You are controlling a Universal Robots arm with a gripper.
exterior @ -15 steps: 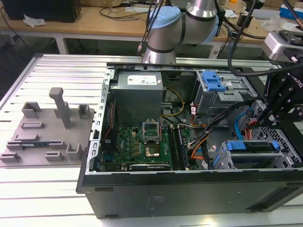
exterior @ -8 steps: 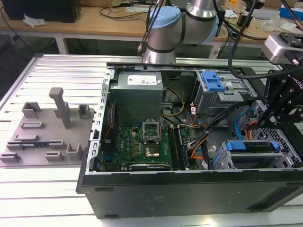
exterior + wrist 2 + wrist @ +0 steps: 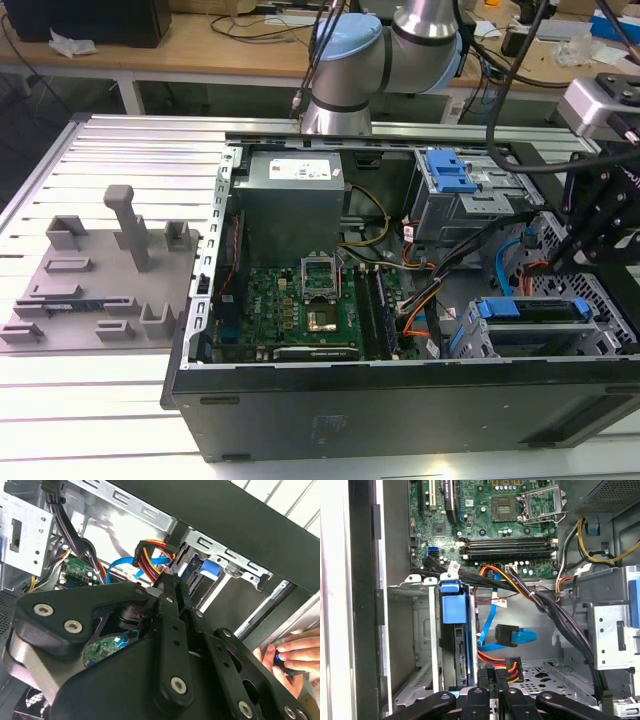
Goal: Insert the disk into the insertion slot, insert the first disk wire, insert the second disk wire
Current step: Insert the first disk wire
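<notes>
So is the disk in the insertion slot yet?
In: in the first wrist view the disk, with its blue caddy, sits inside the insertion slot.

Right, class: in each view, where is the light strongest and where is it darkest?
Exterior view: glare on the white table before the dark computer case. First wrist view: the table strip is washed out, the disk sits in shade. Second wrist view: bright metal wall behind the dark gripper.

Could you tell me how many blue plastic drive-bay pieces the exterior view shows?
2: a bright blue plastic clip atop the taller grey metal bay, and the bright blue plastic caddy in the low grey metal cage. More may be hidden.
</notes>
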